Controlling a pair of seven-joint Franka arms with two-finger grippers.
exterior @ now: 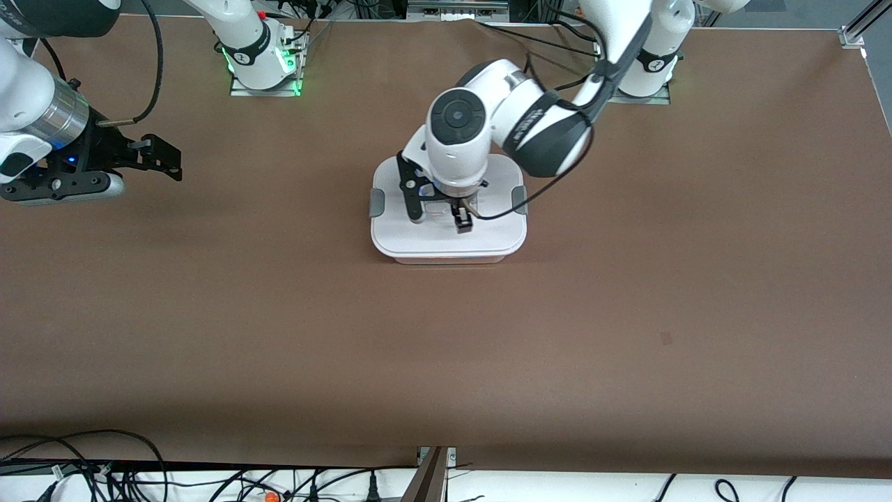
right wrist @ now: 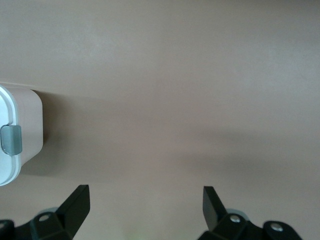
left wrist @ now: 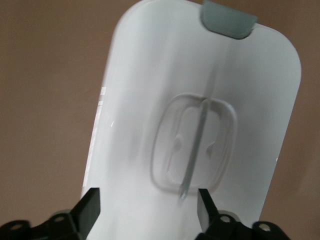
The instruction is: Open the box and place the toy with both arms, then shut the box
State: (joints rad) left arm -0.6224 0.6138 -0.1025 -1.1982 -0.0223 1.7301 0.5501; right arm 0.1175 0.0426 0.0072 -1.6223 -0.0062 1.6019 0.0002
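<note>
Brown worktop. Box lies closed under the left pincer, white lid on, grey clips at both ends. Left pincer over the lid's clear handle, fingers wide apart, holding nothing. Right pincer waits open and empty, well apart toward the right arm's end.

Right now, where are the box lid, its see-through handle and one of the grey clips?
lid [exterior: 432, 240]: front view, bare white top.
handle [left wrist: 194, 145]: left wrist view, clear recessed middle.
clip [right wrist: 11, 140]: right wrist view, grey face.
</note>
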